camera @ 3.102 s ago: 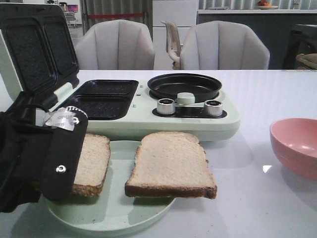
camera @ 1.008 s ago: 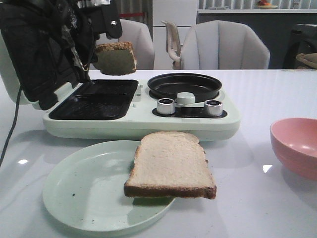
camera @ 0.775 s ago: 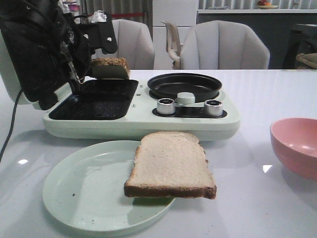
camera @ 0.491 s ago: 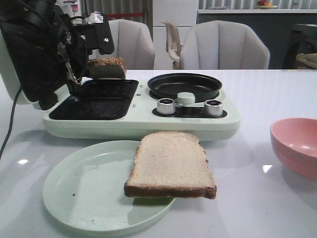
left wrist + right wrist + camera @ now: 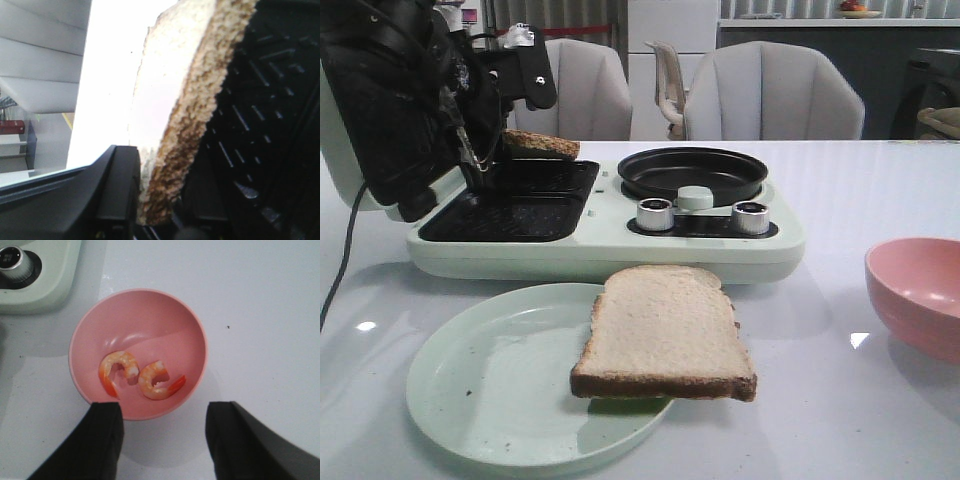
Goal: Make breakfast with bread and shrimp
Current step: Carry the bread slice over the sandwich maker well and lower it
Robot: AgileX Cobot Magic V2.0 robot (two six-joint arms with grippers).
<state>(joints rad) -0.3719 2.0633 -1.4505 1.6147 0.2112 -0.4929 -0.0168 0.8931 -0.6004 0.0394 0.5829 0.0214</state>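
Observation:
My left gripper (image 5: 495,140) is shut on one bread slice (image 5: 542,145), held nearly flat just above the far ribbed black cavity (image 5: 535,178) of the pale green breakfast maker. The left wrist view has that slice's crust (image 5: 197,120) pinched between the fingers (image 5: 120,185) over the dark ribs. The second bread slice (image 5: 665,330) lies on the pale green plate (image 5: 490,390), overhanging its right rim. Two curled shrimp (image 5: 117,371) (image 5: 159,381) rest in the pink bowl (image 5: 145,315). My right gripper (image 5: 162,437) hovers open above the bowl's near rim; it does not appear in the front view.
The maker's lid (image 5: 380,90) stands open at the left. A round black pan (image 5: 692,172), a pale green knob (image 5: 695,197) and two silver dials (image 5: 655,214) (image 5: 751,217) occupy its right half. The pink bowl (image 5: 920,295) sits at the table's right edge. Chairs stand behind.
The left gripper lifted the left slice off the plate, carried it up over the maker, then lowered and flattened it toward the far cavity. The other slice and bowl stayed put.

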